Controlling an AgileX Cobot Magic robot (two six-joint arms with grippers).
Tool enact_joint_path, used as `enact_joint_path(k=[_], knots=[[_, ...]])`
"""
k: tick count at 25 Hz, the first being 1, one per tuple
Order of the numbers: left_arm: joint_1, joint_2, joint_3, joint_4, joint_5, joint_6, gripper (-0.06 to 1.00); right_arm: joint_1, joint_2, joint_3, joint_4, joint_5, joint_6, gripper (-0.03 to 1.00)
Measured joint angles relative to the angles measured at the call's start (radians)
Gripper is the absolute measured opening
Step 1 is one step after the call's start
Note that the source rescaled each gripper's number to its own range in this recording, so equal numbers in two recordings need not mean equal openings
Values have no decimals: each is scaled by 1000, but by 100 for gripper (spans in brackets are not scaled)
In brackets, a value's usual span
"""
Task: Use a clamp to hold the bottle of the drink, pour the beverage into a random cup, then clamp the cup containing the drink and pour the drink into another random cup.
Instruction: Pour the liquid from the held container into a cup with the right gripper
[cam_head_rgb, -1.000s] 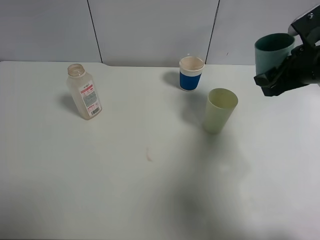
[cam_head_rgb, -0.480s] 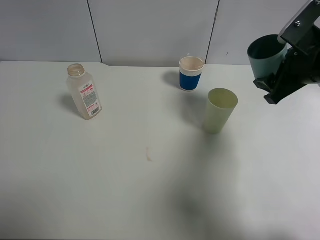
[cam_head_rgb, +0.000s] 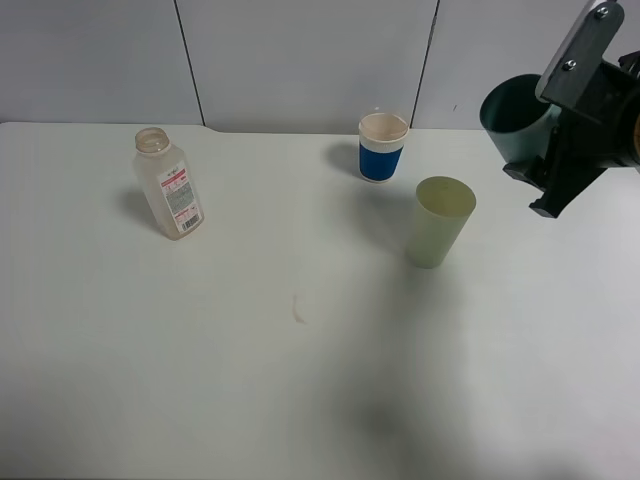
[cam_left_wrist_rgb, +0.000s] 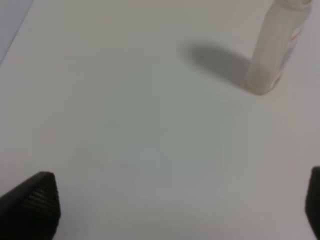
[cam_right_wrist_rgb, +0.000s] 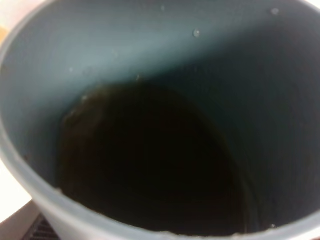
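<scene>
High at the right, my right gripper (cam_head_rgb: 556, 160) is shut on the teal cup (cam_head_rgb: 512, 120) and holds it above the table. The cup is tilted, its mouth turned left toward the tall pale yellow-green cup (cam_head_rgb: 438, 221), which stands upright just below and to the left. The right wrist view looks into the teal cup (cam_right_wrist_rgb: 150, 60), where dark beverage (cam_right_wrist_rgb: 150, 175) lies in the bottom. The clear bottle (cam_head_rgb: 168, 185) stands uncapped at the far left. The left wrist view shows the bottle (cam_left_wrist_rgb: 275, 50) well beyond my open left gripper (cam_left_wrist_rgb: 172, 205).
A white cup with a blue band (cam_head_rgb: 382, 146) stands upright behind the yellow-green cup, near the back wall. A small brownish stain (cam_head_rgb: 297, 310) marks the white table (cam_head_rgb: 250, 400) near its middle.
The right gripper has rolled and shifted slightly left, tipping the teal cup from nearly upright to leaning toward the yellow-green cup. Bottle, other cups and left gripper have not moved.
</scene>
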Motion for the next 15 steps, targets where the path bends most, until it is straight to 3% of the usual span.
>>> enact_joint_path(k=[8, 15], knots=[[0, 0, 0, 0, 0, 0, 100, 101, 0, 0, 0, 137, -63, 0], [0, 0, 0, 0, 0, 0, 100, 147, 0, 0, 0, 178, -140, 0]])
